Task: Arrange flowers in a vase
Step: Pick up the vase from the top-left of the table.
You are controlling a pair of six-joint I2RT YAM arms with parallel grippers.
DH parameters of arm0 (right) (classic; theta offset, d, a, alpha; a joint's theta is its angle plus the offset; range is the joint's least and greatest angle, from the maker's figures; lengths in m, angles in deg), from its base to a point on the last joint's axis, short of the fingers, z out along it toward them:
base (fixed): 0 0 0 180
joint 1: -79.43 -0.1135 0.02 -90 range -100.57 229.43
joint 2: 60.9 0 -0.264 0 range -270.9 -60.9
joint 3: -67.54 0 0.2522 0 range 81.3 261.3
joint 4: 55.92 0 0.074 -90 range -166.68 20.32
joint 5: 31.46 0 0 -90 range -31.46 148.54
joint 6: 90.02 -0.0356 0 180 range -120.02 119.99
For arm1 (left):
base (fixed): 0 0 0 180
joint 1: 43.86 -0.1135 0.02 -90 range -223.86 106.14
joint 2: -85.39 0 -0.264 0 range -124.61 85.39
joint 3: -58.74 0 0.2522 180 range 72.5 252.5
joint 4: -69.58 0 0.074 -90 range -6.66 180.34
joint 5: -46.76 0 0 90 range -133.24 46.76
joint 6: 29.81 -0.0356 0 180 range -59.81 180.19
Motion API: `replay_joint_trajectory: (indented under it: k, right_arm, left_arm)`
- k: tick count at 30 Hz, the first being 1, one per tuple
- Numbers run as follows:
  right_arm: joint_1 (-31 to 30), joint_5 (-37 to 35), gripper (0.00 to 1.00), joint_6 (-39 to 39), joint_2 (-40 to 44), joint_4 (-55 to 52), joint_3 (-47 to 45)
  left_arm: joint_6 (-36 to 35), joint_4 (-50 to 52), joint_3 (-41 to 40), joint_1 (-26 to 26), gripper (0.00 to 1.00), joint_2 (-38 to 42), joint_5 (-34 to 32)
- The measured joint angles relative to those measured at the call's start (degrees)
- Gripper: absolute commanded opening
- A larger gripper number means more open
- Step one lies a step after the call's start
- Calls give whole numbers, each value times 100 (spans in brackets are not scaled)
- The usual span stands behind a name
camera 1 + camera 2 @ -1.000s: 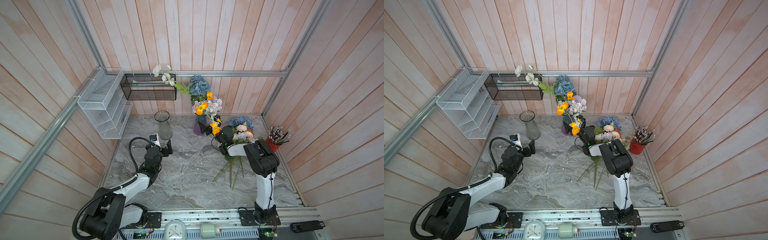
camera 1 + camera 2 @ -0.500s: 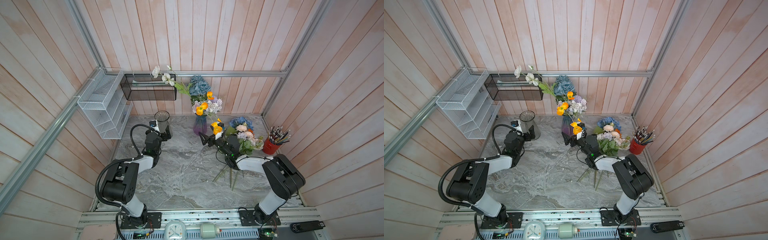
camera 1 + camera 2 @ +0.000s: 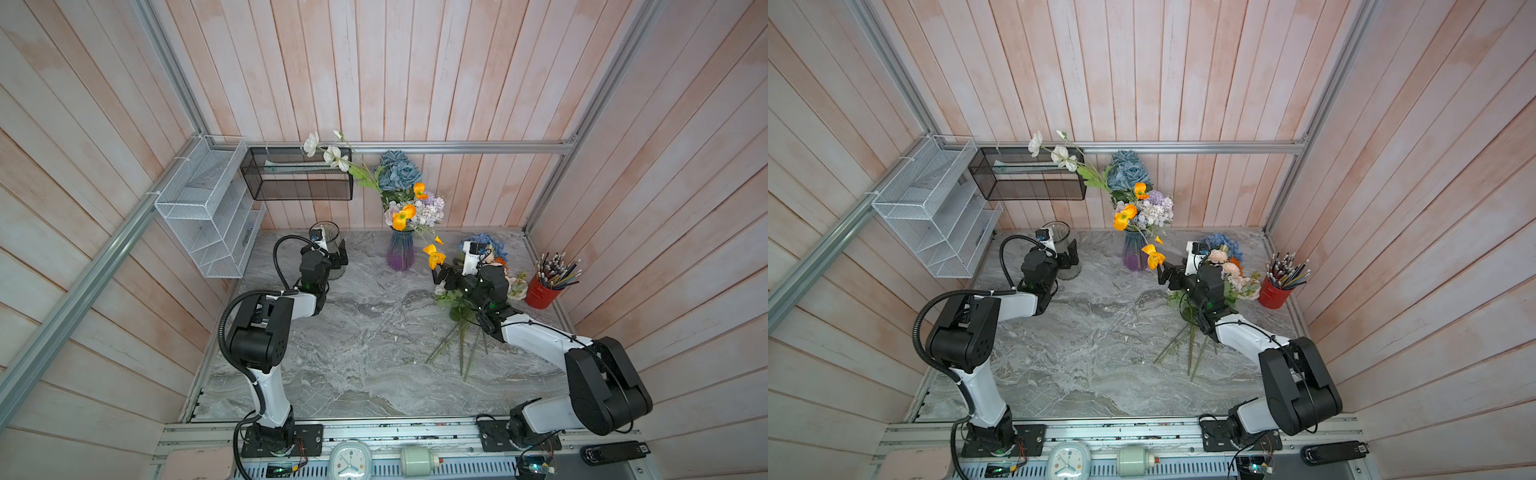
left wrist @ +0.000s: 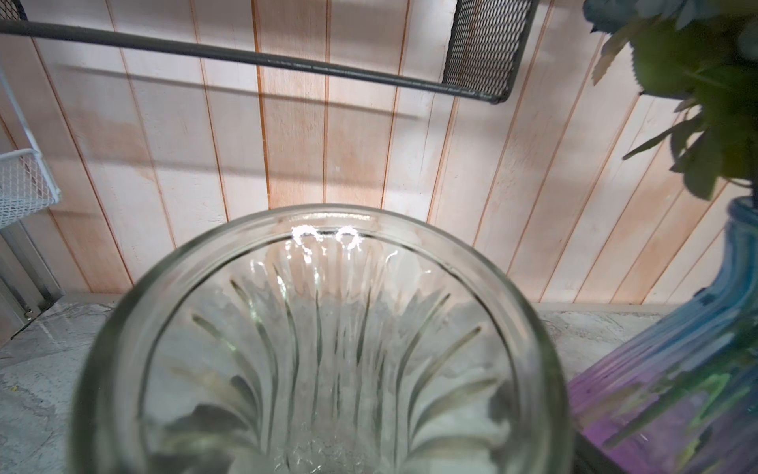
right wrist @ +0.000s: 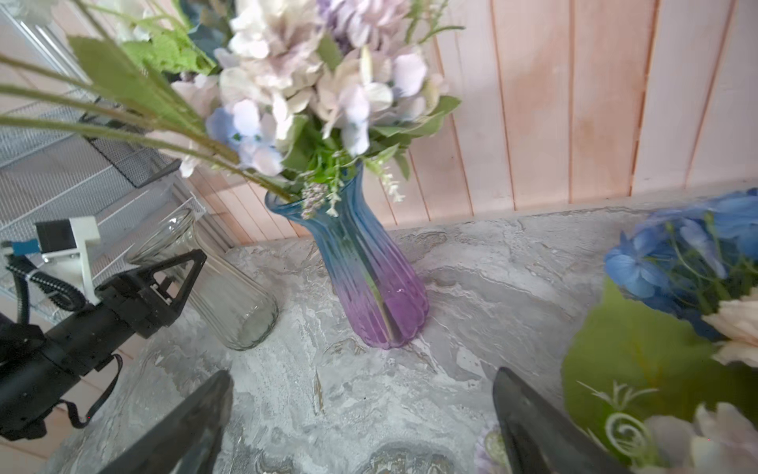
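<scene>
On the table, the blue vase mid-back holds a bunch. Flowers lie by the right edge, beside the spread, empty right gripper. The left gripper, jaws apart, has reached the clear vase in the back-left corner, likely the next to fill.

empty vase rear-left | filled vase rear-centre | loose flowers right | pencil cup far-right

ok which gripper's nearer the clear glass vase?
Left. The left gripper is open right beside the clear glass vase. The right gripper, also open, is across the table, beyond the blue-purple vase, by the loose flowers.
</scene>
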Motion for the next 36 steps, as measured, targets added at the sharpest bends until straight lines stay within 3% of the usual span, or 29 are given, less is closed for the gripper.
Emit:
replay_joint_trajectory:
  k: [8, 19, 27, 36]
  right_arm:
    - [584, 387, 98, -446, 17, 9, -149]
    - [625, 229, 98, -330, 579, -240, -223]
    - [634, 7, 98, -175, 966, -330, -372]
    - [634, -15, 98, -140, 984, -334, -411]
  left_arm:
    - [-258, 39, 601, -85, 95, -439, -96]
    - [-566, 201, 1174, -212, 88, -992, -199]
    - [-614, 219, 1335, -210, 62, -1099, -192]
    - [-623, 181, 1364, -210, 12, -1099, -155]
